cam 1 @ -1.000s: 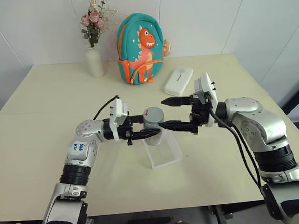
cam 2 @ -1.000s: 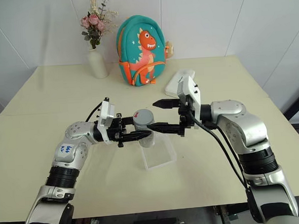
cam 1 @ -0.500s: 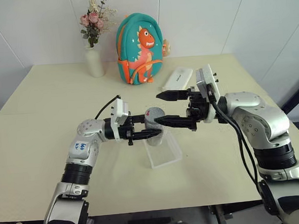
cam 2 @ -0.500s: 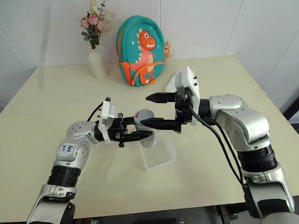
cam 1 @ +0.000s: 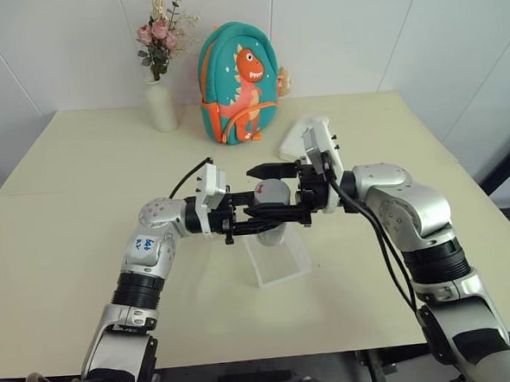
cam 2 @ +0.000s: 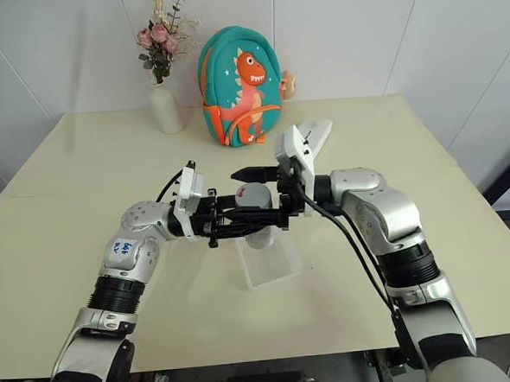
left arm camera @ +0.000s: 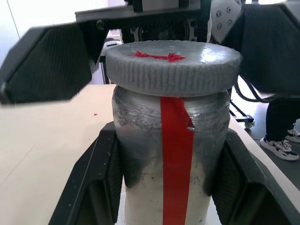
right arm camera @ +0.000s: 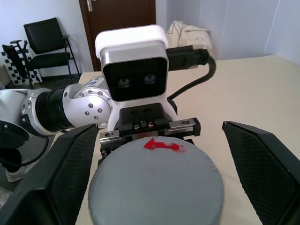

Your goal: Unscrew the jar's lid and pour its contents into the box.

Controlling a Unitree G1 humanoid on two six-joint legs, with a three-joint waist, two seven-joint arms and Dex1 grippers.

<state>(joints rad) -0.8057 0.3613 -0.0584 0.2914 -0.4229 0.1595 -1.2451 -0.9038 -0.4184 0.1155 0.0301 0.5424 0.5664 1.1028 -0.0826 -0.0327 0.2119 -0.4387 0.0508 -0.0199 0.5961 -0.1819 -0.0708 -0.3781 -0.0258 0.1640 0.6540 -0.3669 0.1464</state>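
While the left gripper (cam 1: 240, 227) stays clamped on the jar (left arm camera: 171, 154) above the box (cam 1: 281, 257), the right gripper (cam 1: 265, 190) has slid in, fingers spread astride the lid (right arm camera: 156, 185); unscrewing looks next.

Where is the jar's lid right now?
The lid is still on the jar, held up by the left claw at mid-table over the box, between the open right claw's fingers.

Counter (cam 1: 66, 220): vase (cam 1: 161, 103) at rear left; backpack (cam 1: 238, 84) to its right; case (cam 1: 302, 136) right of backpack, nearer the front. Box (cam 1: 281, 257) at centre. Jar (cam 1: 269, 214) held above box between left gripper (cam 1: 256, 228) and right gripper (cam 1: 257, 191); lid (cam 1: 272, 192) on jar, between the right jaws.
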